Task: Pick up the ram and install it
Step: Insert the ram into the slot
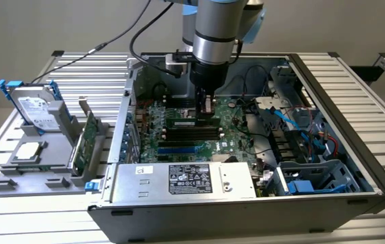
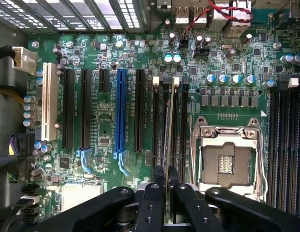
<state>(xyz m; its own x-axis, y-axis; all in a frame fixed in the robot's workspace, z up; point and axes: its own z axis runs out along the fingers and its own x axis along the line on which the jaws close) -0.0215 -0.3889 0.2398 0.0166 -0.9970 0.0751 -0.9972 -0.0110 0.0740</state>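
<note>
Gripper (image 2: 166,171), jaws pinched narrowly on the ram (image 2: 170,121), holds it edge-on along the motherboard's (image 2: 104,126) black slots (image 2: 155,121), toward the far side of the case (image 1: 355,152).

Markings: none legible in either view.
PSU black label (image 1: 188,179), white sticker (image 1: 143,171) beside it, HDD label (image 1: 35,108) and mobo silkscreen (image 2: 105,126): print present, too small to read.

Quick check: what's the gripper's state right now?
Gripper: jaws closed, holding the ram.
</note>
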